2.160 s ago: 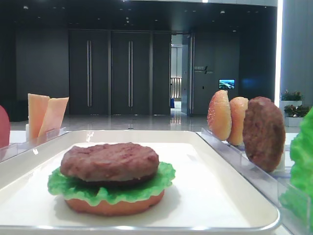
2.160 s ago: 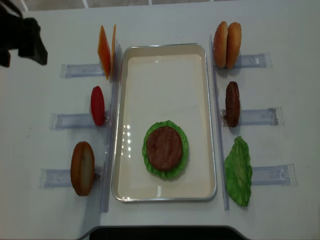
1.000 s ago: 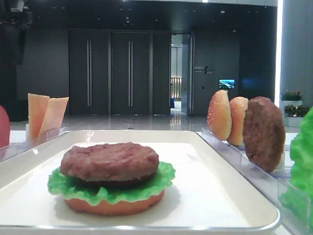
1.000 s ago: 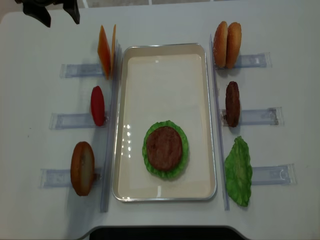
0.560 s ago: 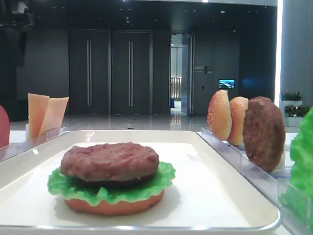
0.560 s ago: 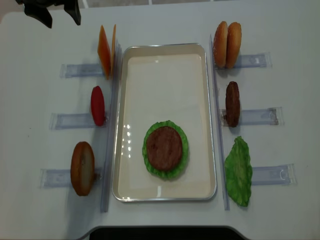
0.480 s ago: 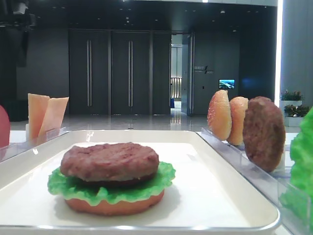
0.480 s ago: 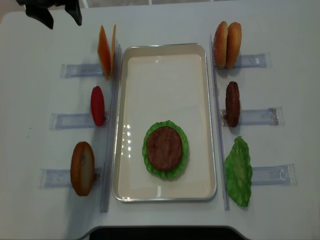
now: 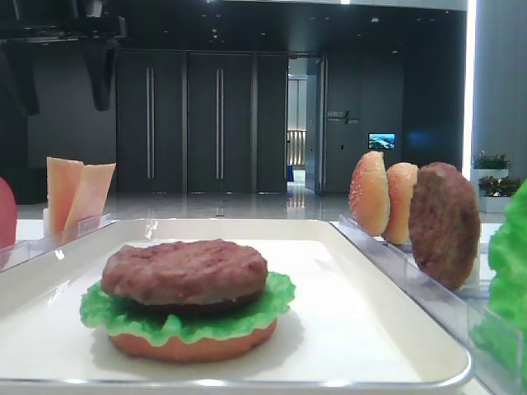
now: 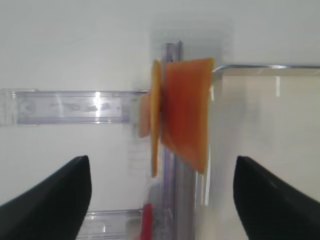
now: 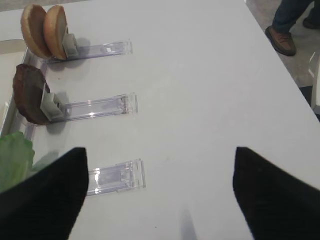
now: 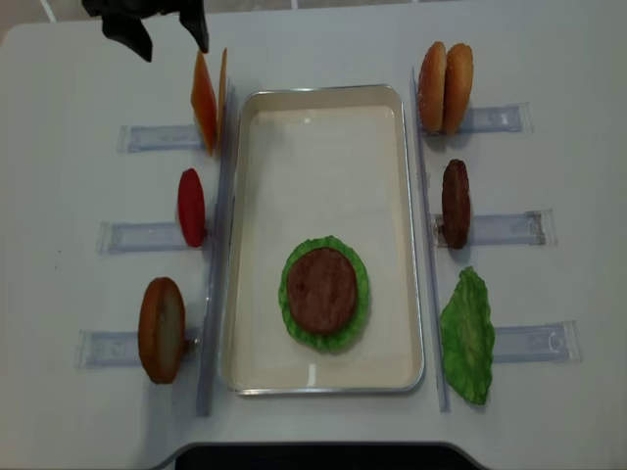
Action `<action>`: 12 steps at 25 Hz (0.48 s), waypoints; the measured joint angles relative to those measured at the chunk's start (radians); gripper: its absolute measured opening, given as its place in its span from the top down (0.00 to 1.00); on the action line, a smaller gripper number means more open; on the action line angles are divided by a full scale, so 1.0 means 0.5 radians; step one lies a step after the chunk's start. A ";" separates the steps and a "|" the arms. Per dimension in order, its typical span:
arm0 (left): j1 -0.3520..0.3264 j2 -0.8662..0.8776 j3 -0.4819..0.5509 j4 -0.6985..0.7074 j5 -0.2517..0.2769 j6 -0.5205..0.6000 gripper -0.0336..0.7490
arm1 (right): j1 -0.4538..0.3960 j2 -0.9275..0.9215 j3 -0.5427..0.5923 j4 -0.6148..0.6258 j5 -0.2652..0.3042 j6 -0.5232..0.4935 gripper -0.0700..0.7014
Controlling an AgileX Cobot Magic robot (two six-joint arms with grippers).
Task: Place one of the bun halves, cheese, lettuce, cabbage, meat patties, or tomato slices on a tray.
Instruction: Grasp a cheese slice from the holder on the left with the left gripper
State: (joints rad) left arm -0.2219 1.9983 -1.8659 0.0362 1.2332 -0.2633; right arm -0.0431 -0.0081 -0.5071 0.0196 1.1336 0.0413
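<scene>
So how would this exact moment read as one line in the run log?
left end effector: open, above cheese | tray: bun, lettuce, patty stacked | right end effector: open, idle

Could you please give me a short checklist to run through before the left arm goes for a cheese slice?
1. Left gripper open: ok.
2. Left gripper empty: ok.
3. Cheese between the fingers in the left wrist view: ok.
4. Two cheese slices parted enough to take one: cannot tell.
5. Stack on the tray topped by the meat patty, ready for cheese: ok.
6. Right gripper away from the tray: ok.
</scene>
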 joint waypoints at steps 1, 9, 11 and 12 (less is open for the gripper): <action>-0.039 0.000 0.000 0.011 0.000 -0.024 0.07 | 0.000 0.000 0.000 0.000 0.000 0.000 0.18; -0.211 0.048 0.000 0.056 0.000 -0.186 0.07 | 0.000 0.000 0.000 0.000 0.000 0.000 0.18; -0.213 0.068 0.000 0.078 0.000 -0.213 0.07 | 0.000 0.000 0.000 0.000 0.000 0.000 0.18; -0.213 0.080 0.000 0.080 0.000 -0.220 0.07 | 0.000 0.000 0.000 0.000 0.000 0.000 0.18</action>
State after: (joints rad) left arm -0.3282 2.0385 -1.8659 0.0762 1.2332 -0.3732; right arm -0.0431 -0.0081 -0.5071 0.0196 1.1336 0.0413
